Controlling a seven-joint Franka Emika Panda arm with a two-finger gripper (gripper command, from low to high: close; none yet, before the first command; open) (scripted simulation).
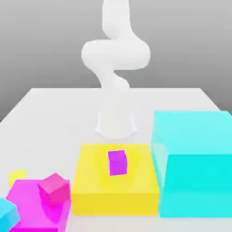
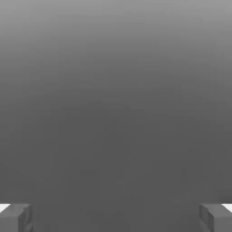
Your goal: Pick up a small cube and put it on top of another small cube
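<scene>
Grey backdrop behind a white table (image 1: 54, 118). White arm (image 1: 115, 59) rises from its base at the far middle of the table and goes up out of the exterior view.

Hand view: gripper (image 2: 116, 217) looks onto plain grey. Two grey fingertips (image 2: 16, 217) sit at opposite edges, wide apart, nothing between them.

Blocks sit along the near edge in the exterior view:
- big flat yellow block (image 1: 115, 190) near the middle, in front of the arm base
- small purple cube (image 1: 117, 162) resting on top of that yellow block, roughly centred
- large cyan block (image 1: 195, 167) just beside the yellow block on the exterior view's right, taller than it; can't tell whether they touch
- flat magenta block (image 1: 27, 204) on the exterior view's left of the yellow block, close to it
- small pink cube (image 1: 54, 188) on top of the magenta block, tilted
- another cyan block (image 1: 7, 215) at the exterior view's lower left corner, cut off by the frame, overlapping the magenta one

Small yellow cube (image 1: 17, 176) is on the table at the exterior view's far left, just behind the magenta block, partly hidden by it. It is well apart from the purple cube and nearer the pink one.
</scene>
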